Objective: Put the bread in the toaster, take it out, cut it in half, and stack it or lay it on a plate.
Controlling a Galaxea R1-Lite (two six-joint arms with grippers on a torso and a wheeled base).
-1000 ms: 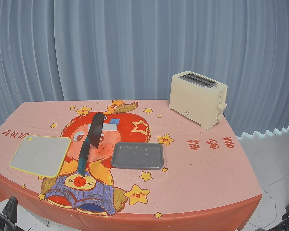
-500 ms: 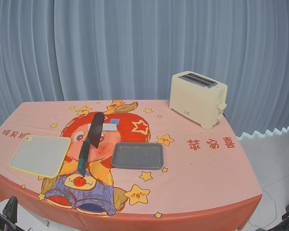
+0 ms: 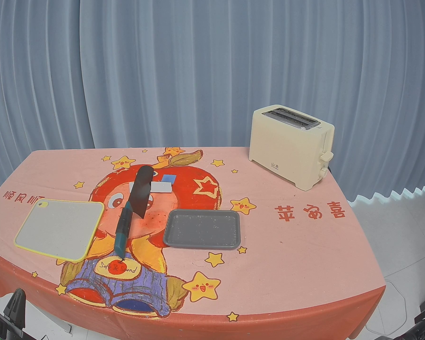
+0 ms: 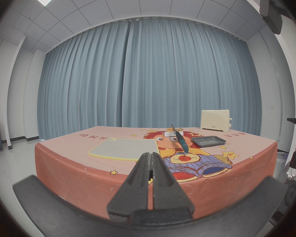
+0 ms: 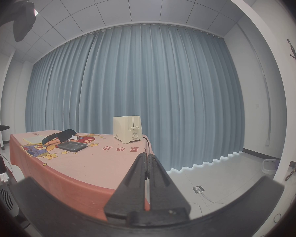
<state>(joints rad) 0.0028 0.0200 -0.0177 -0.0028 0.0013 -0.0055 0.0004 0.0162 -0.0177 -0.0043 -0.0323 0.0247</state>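
Observation:
A cream toaster [image 3: 290, 145] with two empty slots stands at the table's back right. A dark grey tray-like plate [image 3: 202, 229] lies mid-table. Left of it lies a knife [image 3: 130, 208] with a teal handle and black blade, its blade tilted up over a flat white slab [image 3: 159, 187] that may be the bread. A yellow-rimmed cutting board [image 3: 59, 229] lies at the left. My left gripper [image 4: 151, 155] hangs shut and empty below the table's front left edge. Off the table's right end, my right gripper [image 5: 147, 157] is shut and empty too.
A small blue square [image 3: 168, 179] lies just behind the white slab. The pink printed cloth [image 3: 288, 260] drapes over the table edges. Blue curtains hang behind the table. The toaster's cord [image 5: 147, 145] drops off the right end.

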